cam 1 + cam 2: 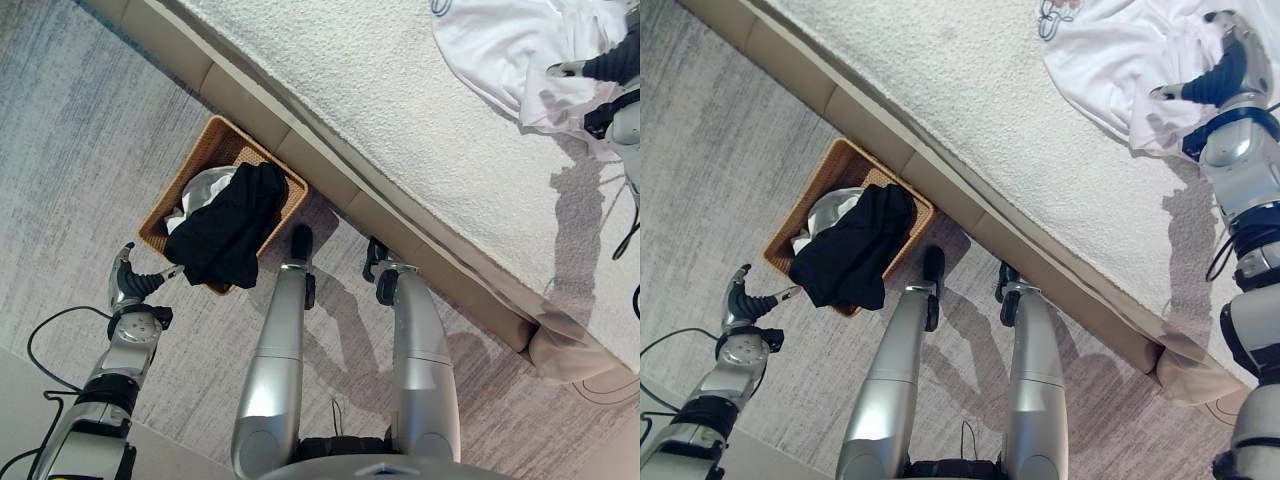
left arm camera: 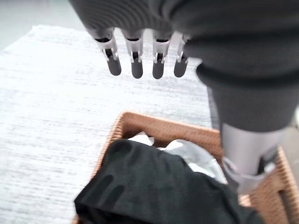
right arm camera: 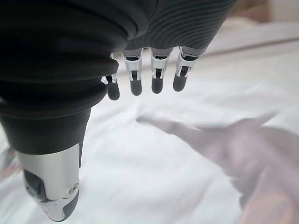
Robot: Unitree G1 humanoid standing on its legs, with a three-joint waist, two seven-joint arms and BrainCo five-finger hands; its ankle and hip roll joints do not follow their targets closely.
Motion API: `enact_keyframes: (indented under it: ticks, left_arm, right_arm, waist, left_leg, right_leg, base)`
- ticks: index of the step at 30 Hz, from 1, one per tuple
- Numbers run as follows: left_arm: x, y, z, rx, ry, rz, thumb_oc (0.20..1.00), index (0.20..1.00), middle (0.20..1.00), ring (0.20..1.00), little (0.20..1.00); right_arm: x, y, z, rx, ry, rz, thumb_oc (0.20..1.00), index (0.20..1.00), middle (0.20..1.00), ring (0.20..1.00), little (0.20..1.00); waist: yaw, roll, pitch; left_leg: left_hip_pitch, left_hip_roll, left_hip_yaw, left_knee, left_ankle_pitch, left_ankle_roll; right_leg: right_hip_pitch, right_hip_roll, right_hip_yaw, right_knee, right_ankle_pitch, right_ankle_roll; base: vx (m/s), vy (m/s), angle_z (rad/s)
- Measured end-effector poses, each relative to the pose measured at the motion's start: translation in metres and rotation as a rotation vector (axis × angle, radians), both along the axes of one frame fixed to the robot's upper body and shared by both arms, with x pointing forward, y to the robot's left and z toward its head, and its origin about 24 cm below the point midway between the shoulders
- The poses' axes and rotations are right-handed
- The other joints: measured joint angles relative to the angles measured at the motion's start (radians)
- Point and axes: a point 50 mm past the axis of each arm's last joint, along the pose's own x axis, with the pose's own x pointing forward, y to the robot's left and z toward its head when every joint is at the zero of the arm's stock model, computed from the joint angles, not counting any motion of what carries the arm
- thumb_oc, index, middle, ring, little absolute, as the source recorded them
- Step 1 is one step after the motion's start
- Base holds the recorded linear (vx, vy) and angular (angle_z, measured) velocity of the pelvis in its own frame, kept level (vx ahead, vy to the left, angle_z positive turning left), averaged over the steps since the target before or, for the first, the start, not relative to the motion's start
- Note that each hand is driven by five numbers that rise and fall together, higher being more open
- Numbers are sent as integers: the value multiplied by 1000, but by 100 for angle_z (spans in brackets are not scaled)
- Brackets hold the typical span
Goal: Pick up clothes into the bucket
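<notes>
A woven brown basket (image 1: pixel 196 150) stands on the carpet beside the bed, holding a black garment (image 1: pixel 228 226) draped over its near rim and a pale grey-white cloth (image 1: pixel 203 186) under it. My left hand (image 1: pixel 130 280) hangs open just beside the basket's near corner, fingers (image 2: pixel 135 65) straight, holding nothing. A white garment (image 1: pixel 1120 55) lies crumpled at the far right of the bed. My right hand (image 1: pixel 1225 70) hovers open over its right part, fingers (image 3: pixel 156 79) straight above the white cloth (image 3: pixel 154 177).
The white textured bed (image 1: pixel 400 110) runs diagonally across the view, with a beige frame edge (image 1: pixel 300 150) along its side. Grey carpet (image 1: pixel 70 150) spreads to the left of the basket.
</notes>
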Motion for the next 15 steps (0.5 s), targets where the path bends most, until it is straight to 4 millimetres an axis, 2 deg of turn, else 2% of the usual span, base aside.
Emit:
enact_keyframes:
  ticks: [2,3,5,6,7,8,9,12,15]
  left_arm:
    - [4,-14,5,-128,-103,-37,1000,1000,1000,1000,1000]
    - [9,-29,12,-400,-280,-28,1000,1000,1000,1000,1000]
    - [19,-52,13,-603,-371,-72,1000,1000,1000,1000,1000]
    - [24,-73,16,-702,-406,-142,1000,1000,1000,1000,1000]
    - [26,-84,18,-726,-407,-193,1000,1000,1000,1000,1000]
    - [27,-100,20,-760,-407,-266,1000,1000,1000,1000,1000]
    - [28,-113,21,-778,-399,-337,1000,1000,1000,1000,1000]
    - [30,-133,24,-802,-377,-457,1000,1000,1000,1000,1000]
    - [32,-145,24,-835,-364,-514,1000,1000,1000,1000,1000]
  right_arm:
    - [1,-5,-7,9,63,-12,1000,1000,1000,1000,1000]
    - [0,-15,-15,30,109,-49,1000,1000,1000,1000,1000]
    - [-1,-23,-25,69,149,-87,1000,1000,1000,1000,1000]
    - [1,-23,-31,120,153,-98,526,526,526,526,526]
    - [2,-22,-32,128,157,-94,526,526,526,526,526]
    - [2,-24,-34,140,160,-100,200,200,200,200,200]
    - [1,-27,-36,147,174,-118,200,200,200,200,200]
    - [-2,-36,-38,172,195,-160,200,200,200,200,200]
    - [-2,-37,-37,198,214,-155,200,200,200,200,200]
  waist:
    - [13,0,0]
    - [23,1,0]
    - [36,1,-1]
    - [36,1,-1]
    - [39,1,-1]
    - [43,1,-1]
    - [49,2,-1]
    - [58,3,-2]
    - [63,4,-2]
  left_leg:
    - [8,-8,-6,-19,12,-3]
    - [18,-17,-13,-42,21,-3]
    - [27,-27,-24,-67,36,-2]
    - [28,-35,-38,-88,50,-1]
    - [26,-35,-42,-96,55,-2]
    - [28,-36,-45,-110,67,-8]
    - [34,-39,-47,-127,77,-9]
    - [52,-44,-58,-161,94,-13]
    - [68,-45,-64,-183,103,-13]
  right_leg:
    - [4,-7,-3,-1,-1,1]
    - [11,-17,-7,-8,-3,3]
    - [16,-27,-17,-13,-3,3]
    - [18,-37,-31,-22,-3,2]
    - [17,-37,-35,-24,-3,2]
    - [17,-39,-37,-32,-3,3]
    - [18,-42,-38,-32,-2,4]
    - [28,-49,-48,-45,-2,3]
    - [40,-52,-54,-52,-2,2]
  base:
    - [-5,-110,22]
    - [-6,-90,28]
    - [-10,-41,31]
    - [-10,-29,33]
    - [-20,-60,28]
    - [-15,-36,10]
    - [-20,-43,10]
    - [-10,-4,12]
    - [-18,3,8]
